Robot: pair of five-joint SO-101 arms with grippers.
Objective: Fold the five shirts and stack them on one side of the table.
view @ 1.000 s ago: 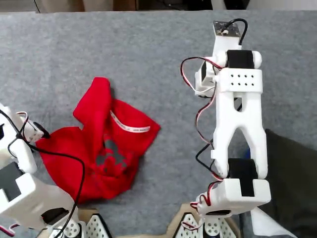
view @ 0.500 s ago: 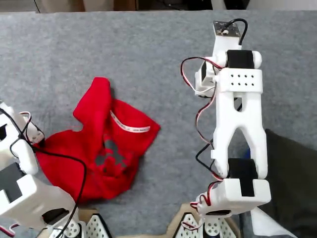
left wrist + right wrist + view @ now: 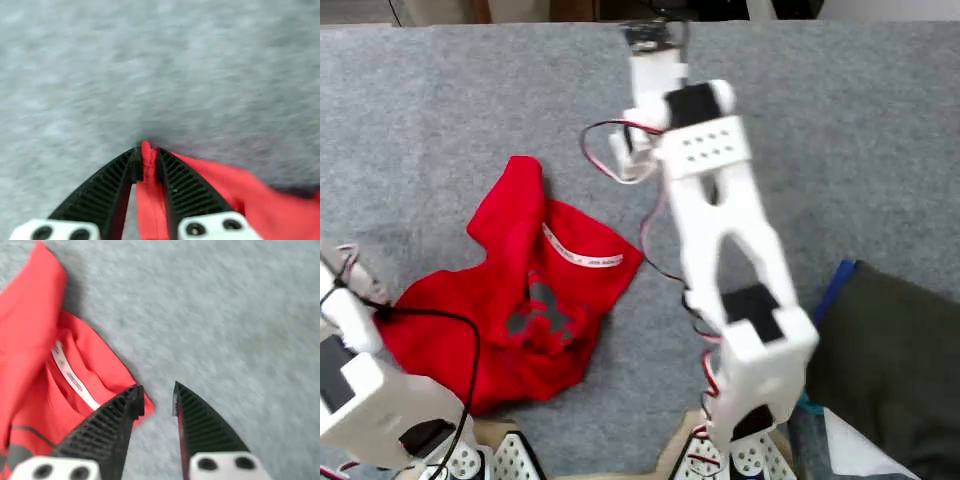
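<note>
The grey table cover [image 3: 450,100] carries one red shirt [image 3: 510,220], which lies crumpled and not yet folded on the left half, with one sleeve pointing away from the arms. A dark garment [image 3: 900,350] lies on other folded shirts at the right edge, so I judge that the work is well along; the red shirt has first to be spread flat before any fold can be made. The right arm [image 3: 720,230] stretches diagonally over the middle of the table, and the left arm [image 3: 370,390] stands at the near left corner beside the shirt. The left gripper [image 3: 146,152] is closed on a thin edge of the red cloth, low above the table cover. The right gripper [image 3: 157,387] has its jaws a little apart and holds nothing; it hovers over bare cover just beside the collar corner of the shirt. The next move, I think, calls for the right gripper to take the far sleeve end, and then both arms must pull apart gently so that the cloth opens without slipping out. As for writing, a white neck label [image 3: 582,256] inside the collar carries print too small to read, and a grey graphic [image 3: 540,318] on the chest is too wrinkled to make out.
</note>
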